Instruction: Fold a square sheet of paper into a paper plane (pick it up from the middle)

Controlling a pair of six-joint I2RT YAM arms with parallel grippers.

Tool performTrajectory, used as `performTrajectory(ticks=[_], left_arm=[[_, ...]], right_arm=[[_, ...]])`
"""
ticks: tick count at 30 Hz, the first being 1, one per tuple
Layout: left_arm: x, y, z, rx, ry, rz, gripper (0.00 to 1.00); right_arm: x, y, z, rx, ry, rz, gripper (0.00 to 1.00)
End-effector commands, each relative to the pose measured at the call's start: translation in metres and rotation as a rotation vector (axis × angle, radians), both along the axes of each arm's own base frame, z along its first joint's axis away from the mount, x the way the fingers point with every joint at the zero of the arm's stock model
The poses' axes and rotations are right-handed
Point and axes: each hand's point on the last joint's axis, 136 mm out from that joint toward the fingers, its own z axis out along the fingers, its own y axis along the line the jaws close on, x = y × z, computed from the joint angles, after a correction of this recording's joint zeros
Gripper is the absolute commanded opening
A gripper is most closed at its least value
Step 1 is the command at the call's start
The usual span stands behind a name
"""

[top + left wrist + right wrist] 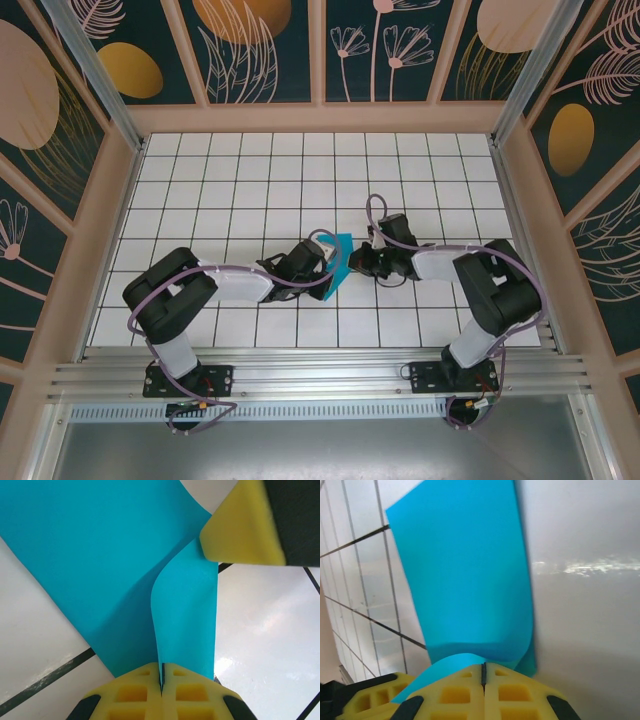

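**Both pincers pinch the paper at mid-worktop**

Seen from the top, the left arm [215, 285] lies low, its elbow folded back above its base and its forearm stretched rightward over the tiles. The left pincer [322, 262] meets the paper [343, 257], which lies mostly flat on the worktop [250, 170] near its middle, between the two pincers. The right arm [470, 280] mirrors this pose, with its forearm reaching leftward and the right pincer [360, 262] at the paper's right side.

The left wrist view adds the grip itself. The left pincer [161, 672] has its yellow pads pressed together on a raised curl of the paper [100, 555], while the rest of the sheet spreads up and left over the tiles. A yellow pad [245, 527] of the right pincer touches the paper's edge at the top right.

In the right wrist view, the right pincer [483, 670] is clamped on the paper's [465, 570] near edge. The sheet bends over at the pads and spreads smooth beyond them, with tiles to its left and blurred glossy white to its right.
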Motion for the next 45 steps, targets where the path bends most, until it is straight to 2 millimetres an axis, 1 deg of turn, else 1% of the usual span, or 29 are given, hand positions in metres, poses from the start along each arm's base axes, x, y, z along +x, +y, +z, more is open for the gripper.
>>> performTrajectory(ticks=[1, 3, 5, 7, 11, 12, 14, 16, 19, 22, 24, 26, 29, 33, 35, 39, 41, 45], left_arm=[[-0.005, 0.017, -0.021, 0.103, 0.038, 0.006, 0.04], [-0.005, 0.018, -0.021, 0.105, 0.038, 0.006, 0.04], [-0.006, 0.018, -0.021, 0.106, 0.038, 0.004, 0.04], [-0.006, 0.019, -0.022, 0.111, 0.040, 0.004, 0.04], [-0.007, 0.020, -0.023, 0.111, 0.040, 0.005, 0.04], [-0.007, 0.020, -0.022, 0.110, 0.038, 0.005, 0.04], [-0.007, 0.020, -0.023, 0.114, 0.039, 0.005, 0.05], [-0.006, 0.020, -0.023, 0.115, 0.038, 0.006, 0.04], [-0.006, 0.020, -0.023, 0.111, 0.040, 0.007, 0.05], [-0.007, 0.020, -0.024, 0.114, 0.040, 0.006, 0.05], [-0.007, 0.020, -0.024, 0.117, 0.038, 0.004, 0.05], [-0.006, 0.021, -0.023, 0.119, 0.034, 0.007, 0.05], [-0.006, 0.021, -0.022, 0.118, 0.034, 0.004, 0.05], [-0.005, 0.021, -0.022, 0.118, 0.033, 0.006, 0.05], [-0.005, 0.021, -0.022, 0.118, 0.033, 0.006, 0.05], [-0.006, 0.021, -0.022, 0.121, 0.034, 0.003, 0.05], [-0.006, 0.021, -0.023, 0.122, 0.036, 0.001, 0.05], [-0.006, 0.020, -0.023, 0.121, 0.036, 0.001, 0.05]], right_arm=[[-0.003, -0.012, -0.026, -0.063, 0.035, -0.020, 0.03], [-0.006, -0.018, -0.036, -0.095, 0.066, -0.033, 0.03], [-0.006, -0.018, -0.032, -0.092, 0.060, -0.038, 0.02], [-0.001, -0.016, -0.019, -0.074, 0.031, -0.036, 0.03], [0.013, -0.009, 0.018, 0.000, -0.038, -0.024, 0.04], [0.016, -0.007, 0.025, 0.026, -0.047, -0.019, 0.04], [0.019, -0.003, 0.031, 0.056, -0.051, -0.010, 0.05], [0.019, -0.001, 0.031, 0.067, -0.048, -0.002, 0.05], [0.018, -0.002, 0.017, 0.047, -0.020, -0.009, 0.05], [0.014, -0.011, -0.004, -0.010, 0.025, -0.033, 0.05], [0.010, -0.020, -0.019, -0.067, 0.052, -0.059, 0.05], [0.008, -0.023, -0.022, -0.083, 0.052, -0.060, 0.05], [0.011, -0.024, -0.017, -0.093, 0.038, -0.055, 0.04], [0.021, -0.018, 0.014, -0.053, -0.038, -0.044, 0.06], [0.021, -0.010, 0.031, -0.006, -0.069, -0.020, 0.06], [0.009, 0.015, 0.051, 0.120, -0.084, 0.075, 0.06], [0.002, 0.024, 0.052, 0.152, -0.075, 0.105, 0.06], [-0.006, 0.032, 0.030, 0.119, -0.029, 0.123, 0.06]])
